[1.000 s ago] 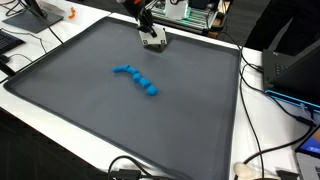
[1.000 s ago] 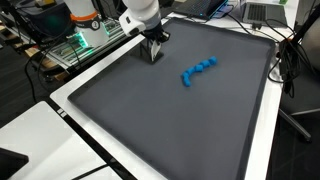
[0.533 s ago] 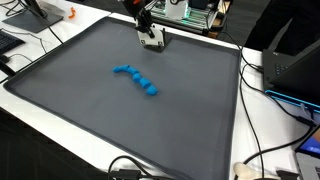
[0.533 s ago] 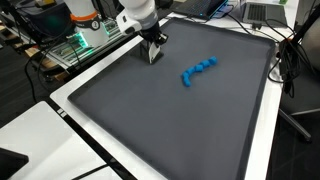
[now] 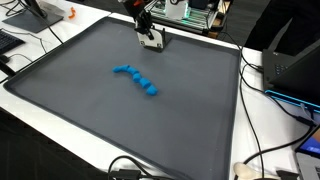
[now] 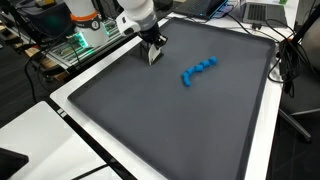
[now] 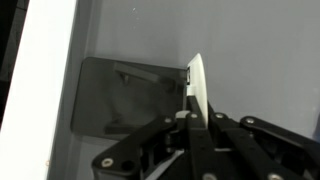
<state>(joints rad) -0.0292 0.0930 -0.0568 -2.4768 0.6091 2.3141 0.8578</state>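
Observation:
My gripper hangs low over the far edge of the dark grey mat. Its jaws are shut on a thin white flat piece, which sticks out edge-on beyond the fingertips in the wrist view. A blue lumpy string of beads lies on the mat near its middle, well apart from the gripper. A dark flat plate lies under the gripper.
The mat covers a white table. Cables and electronics crowd the back and side edges. An orange item sits past one corner. In the wrist view, the white table edge runs beside the mat.
The gripper has drifted slightly down toward the mat, still shut. The blue bead string has not moved.

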